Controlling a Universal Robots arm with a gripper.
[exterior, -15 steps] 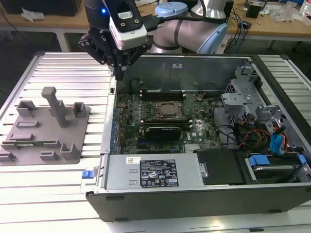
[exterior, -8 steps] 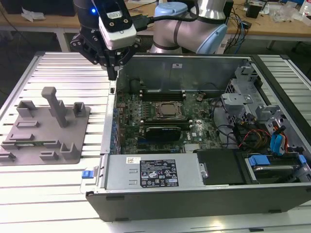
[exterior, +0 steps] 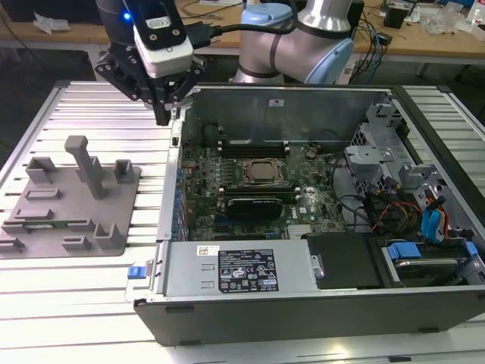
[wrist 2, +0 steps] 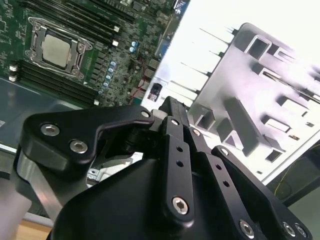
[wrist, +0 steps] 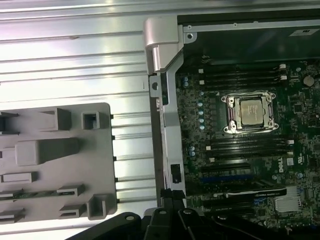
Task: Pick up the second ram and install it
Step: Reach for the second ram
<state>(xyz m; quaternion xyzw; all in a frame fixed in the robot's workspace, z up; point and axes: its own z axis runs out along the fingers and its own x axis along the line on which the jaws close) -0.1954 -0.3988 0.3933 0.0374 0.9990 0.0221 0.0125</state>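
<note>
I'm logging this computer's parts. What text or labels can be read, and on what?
None reads clearly.
Black label on the grey metal cover: too small.
White sticker beside it: too small.
White print on the motherboard: blurred.

Case wall (exterior: 170, 201) just beside fingers (exterior: 162, 111)

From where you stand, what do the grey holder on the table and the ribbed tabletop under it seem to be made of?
The grey holder looks like matte plastic, perhaps moulded or printed: a dull, even grey with no glints. The ribbed tabletop looks like bare metal, probably aluminium: a silvery sheen with bright glare along its straight grooves.
</note>
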